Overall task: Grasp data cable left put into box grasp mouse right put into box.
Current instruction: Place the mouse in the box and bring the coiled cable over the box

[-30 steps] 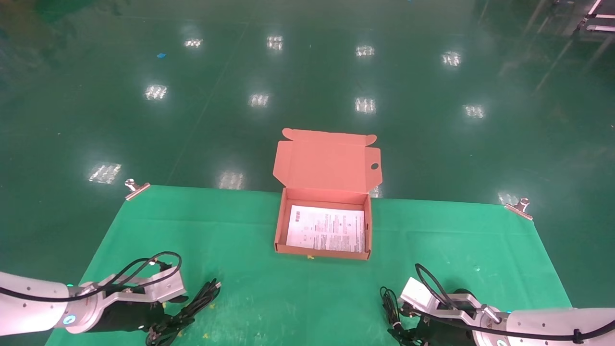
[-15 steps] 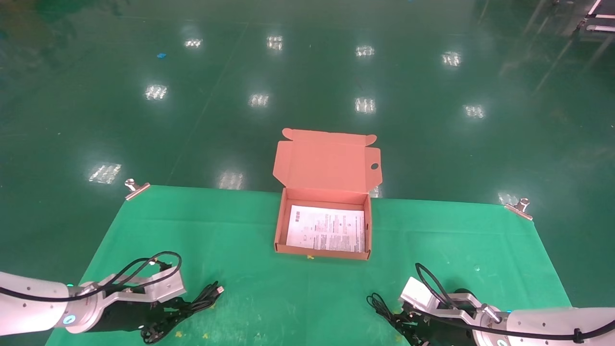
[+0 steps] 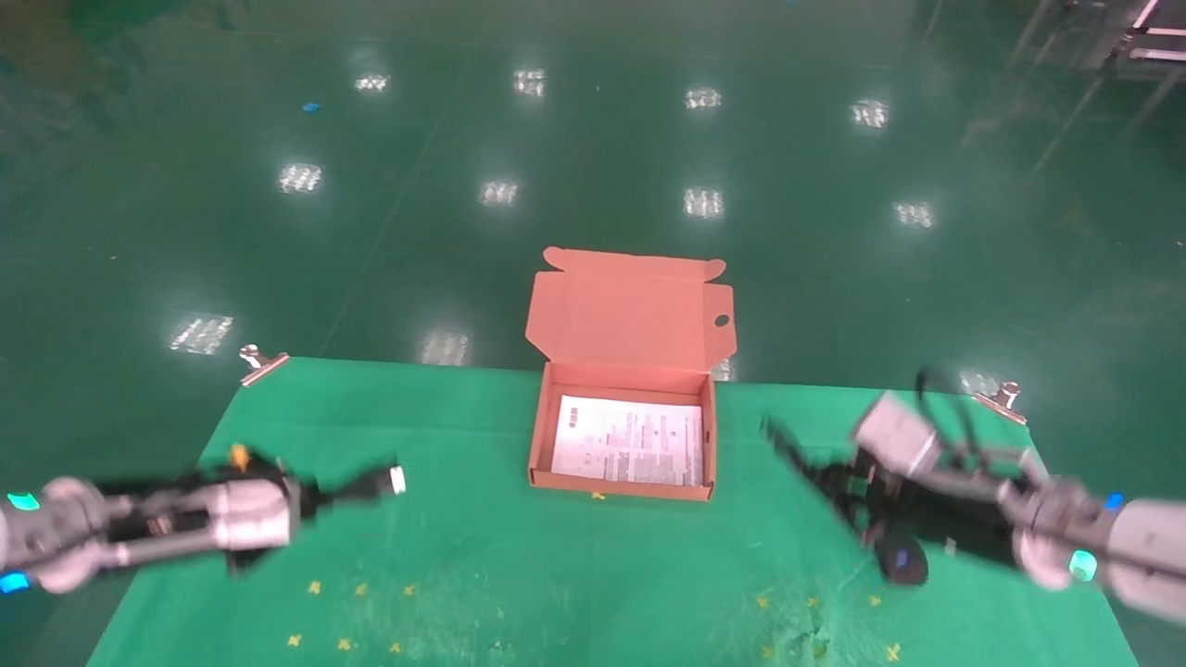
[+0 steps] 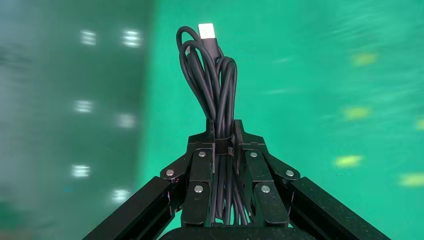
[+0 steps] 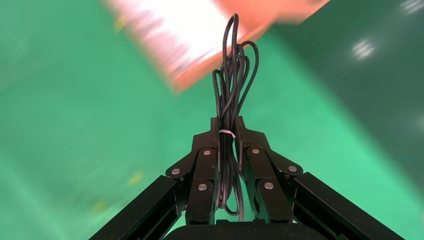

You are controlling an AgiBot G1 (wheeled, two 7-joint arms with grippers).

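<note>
The left gripper (image 4: 223,137) clamps the data cable (image 4: 214,85), whose loops jut out beyond its jaws. The right gripper (image 5: 227,134) pinches the cord bundle (image 5: 233,75), the mouse (image 3: 902,561) dangling beneath; the box (image 3: 623,488) lies open ahead.

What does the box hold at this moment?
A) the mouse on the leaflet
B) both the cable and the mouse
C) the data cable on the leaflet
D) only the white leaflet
D: in the head view the box shows only the white leaflet; the left gripper is shut on the data cable, and the mouse hangs under the right gripper.
</note>
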